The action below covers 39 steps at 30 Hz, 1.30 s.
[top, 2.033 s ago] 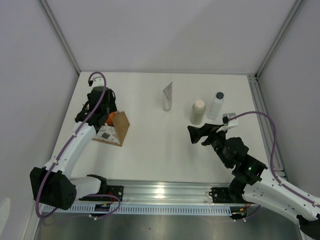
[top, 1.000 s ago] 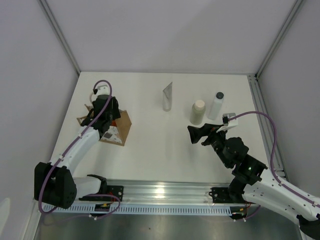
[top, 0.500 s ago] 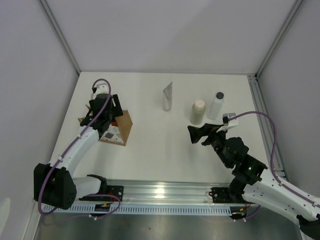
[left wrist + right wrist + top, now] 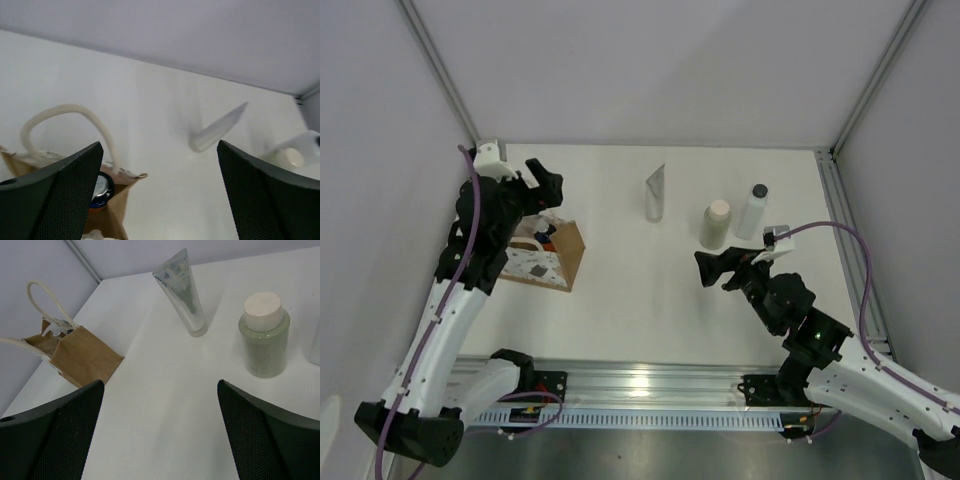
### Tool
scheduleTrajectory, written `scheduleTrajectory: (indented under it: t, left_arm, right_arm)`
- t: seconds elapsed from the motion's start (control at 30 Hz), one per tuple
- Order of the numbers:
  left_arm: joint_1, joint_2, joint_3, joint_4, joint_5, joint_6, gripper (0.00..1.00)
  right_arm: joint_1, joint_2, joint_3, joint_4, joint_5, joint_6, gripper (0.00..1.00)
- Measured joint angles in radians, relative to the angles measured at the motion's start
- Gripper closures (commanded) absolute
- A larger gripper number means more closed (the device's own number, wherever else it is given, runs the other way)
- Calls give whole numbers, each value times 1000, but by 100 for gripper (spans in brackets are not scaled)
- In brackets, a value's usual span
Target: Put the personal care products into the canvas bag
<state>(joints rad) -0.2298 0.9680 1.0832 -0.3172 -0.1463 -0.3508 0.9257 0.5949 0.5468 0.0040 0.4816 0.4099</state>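
Short orange bottle (image 4: pixel 100 187) sits inside the canvas bag (image 4: pixel 555 262), with three products standing outside it and both claws spread wide
The white table (image 4: pixel 640 300) carries everything. The left gripper (image 4: pixel 535 192) hangs above the bag's far side, fingers apart and empty. The right gripper (image 4: pixel 160 385) is well to the right of the bag, fingers just as wide with nothing between them. The bag stands upright with its mouth open and a cream rope handle (image 4: pixel 70 120) arching up. The grey-white tube (image 4: pixel 655 192) stands right of the bag and further back. The cream bottle (image 4: pixel 716 224) is further right again, and the translucent bottle with dark cap (image 4: pixel 752 212), just beside it, is furthest from the bag. The orange bottle's blue cap shows in the bag's mouth
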Motion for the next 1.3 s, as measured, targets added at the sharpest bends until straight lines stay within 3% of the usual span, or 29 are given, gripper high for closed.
scheduleTrajectory:
  t: [0.17, 0.43, 0.77, 0.93, 1.3]
  left_arm:
    - [-32, -57, 27, 24, 162, -15, 1]
    - [-263, 43, 91, 34, 171, 32, 1]
    - [-294, 391, 136, 94, 167, 84, 1]
    - [-303, 609, 278, 85, 122, 108, 2]
    - [-305, 896, 591, 61, 96, 168, 9]
  right_arm:
    - [0, -4, 0, -1, 0, -7, 1]
    - [0, -12, 4, -40, 50, -11, 1]
    - [0, -23, 17, -89, 66, -18, 1]
    - [0, -25, 21, -93, 76, -20, 1]
    - [0, -23, 22, -106, 87, -23, 1]
